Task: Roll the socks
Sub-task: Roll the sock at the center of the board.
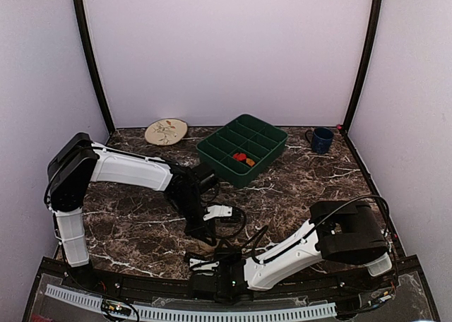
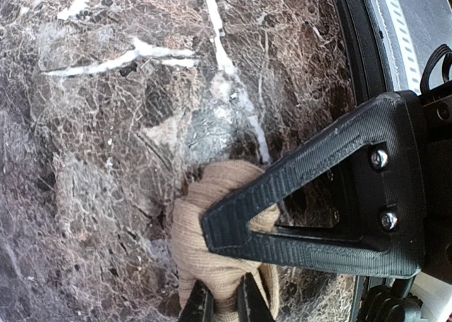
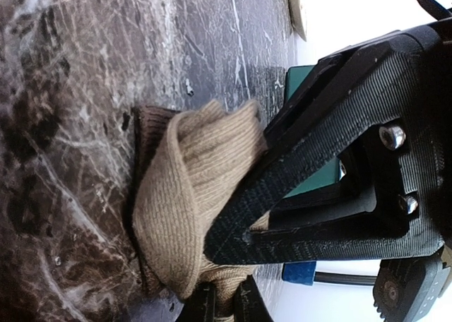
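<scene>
**Lead:** Where was the sock when you stopped to look?

**Me:** The tan sock sat bunched on the table, close to the front edge where my two arms met. I had the left gripper clenched on one side of the bundle. The right gripper was pinching the same bundle from another side, with fabric bulging around its fingers.

**Lead:** Why both on one sock?

**Me:** As I judged it, soft knit springs open, so one grip pinned the roll while the other could tuck or turn it. I also worked near the front edge, well away from the other things at the back.

**Lead:** What did you count?

**Me:** There were two grippers, both occupied, but only one sock I could be sure of. At the back stood one green tray, one blue mug and one plate. A red and orange bit lay in one compartment of the tray. It was too small for me to tell whether it was the second sock.
</scene>
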`<act>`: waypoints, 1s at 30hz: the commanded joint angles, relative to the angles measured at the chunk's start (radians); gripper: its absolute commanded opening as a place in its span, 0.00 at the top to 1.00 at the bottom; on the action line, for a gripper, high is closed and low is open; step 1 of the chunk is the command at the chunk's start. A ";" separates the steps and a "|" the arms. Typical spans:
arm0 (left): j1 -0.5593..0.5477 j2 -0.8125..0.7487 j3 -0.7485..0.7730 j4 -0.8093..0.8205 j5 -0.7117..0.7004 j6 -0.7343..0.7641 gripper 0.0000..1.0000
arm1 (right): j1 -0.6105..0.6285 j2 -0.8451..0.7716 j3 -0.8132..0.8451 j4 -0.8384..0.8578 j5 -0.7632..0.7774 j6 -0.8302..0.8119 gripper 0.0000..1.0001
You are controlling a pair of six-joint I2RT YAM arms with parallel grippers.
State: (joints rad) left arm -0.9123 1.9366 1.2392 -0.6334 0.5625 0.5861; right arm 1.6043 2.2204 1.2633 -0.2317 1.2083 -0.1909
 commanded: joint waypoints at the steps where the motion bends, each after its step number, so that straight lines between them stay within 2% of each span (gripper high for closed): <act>1: -0.061 0.073 -0.056 -0.097 0.079 0.000 1.00 | -0.027 0.052 -0.016 -0.045 -0.080 0.055 0.95; 3: -0.062 0.071 -0.060 -0.091 0.072 -0.007 1.00 | -0.031 0.048 -0.012 -0.060 -0.084 0.074 0.93; 12: -0.063 0.009 -0.104 0.024 -0.120 -0.092 1.00 | -0.055 0.011 -0.017 -0.135 -0.130 0.199 0.64; 16: -0.067 -0.013 -0.128 0.072 -0.176 -0.118 1.00 | -0.064 -0.010 -0.026 -0.162 -0.153 0.248 0.56; 30: -0.076 -0.034 -0.150 0.131 -0.268 -0.167 1.00 | -0.064 -0.131 -0.135 -0.237 -0.206 0.455 0.53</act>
State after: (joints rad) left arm -0.9730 1.8507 1.1381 -0.4656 0.4004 0.4244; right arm 1.5650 2.1185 1.2026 -0.3885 1.1149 0.1577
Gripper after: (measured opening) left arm 0.106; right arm 0.465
